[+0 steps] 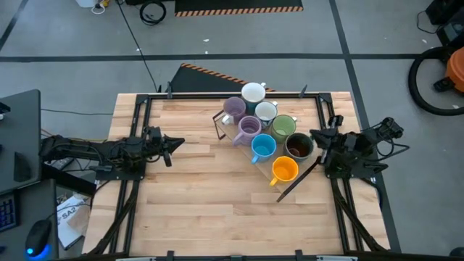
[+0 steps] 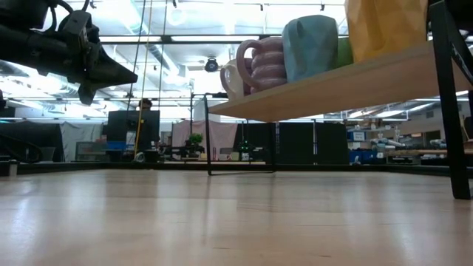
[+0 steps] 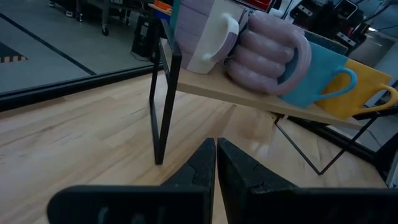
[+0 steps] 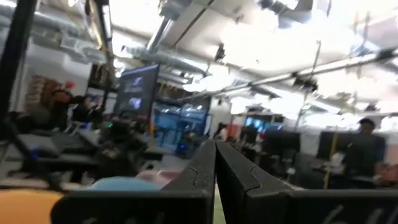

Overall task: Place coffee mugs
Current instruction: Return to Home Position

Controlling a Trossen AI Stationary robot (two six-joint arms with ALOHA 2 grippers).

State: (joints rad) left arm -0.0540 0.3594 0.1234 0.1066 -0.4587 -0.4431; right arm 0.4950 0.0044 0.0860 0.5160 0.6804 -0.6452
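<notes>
Eight mugs stand close together on a raised wooden shelf [image 1: 239,140] with black metal legs, at the table's far right of centre. They are white [image 1: 253,93], lavender [image 1: 233,109], white [image 1: 265,112], lavender [image 1: 249,127], green [image 1: 283,125], blue [image 1: 263,147], dark brown [image 1: 299,146] and orange [image 1: 285,170]. My left gripper [image 1: 174,143] is shut and hovers above the table, left of the shelf. My right gripper [image 1: 316,137] is shut, just right of the dark brown mug and above the mugs' tops. Its wrist view looks over the blue mug [image 4: 118,183].
The shelf board [image 2: 332,81] stands well above the tabletop on thin black legs [image 3: 163,106], with open space beneath it. A black rail frame [image 1: 217,95] runs along the table's far edge and sides. Bare wood covers the near half [image 1: 210,210].
</notes>
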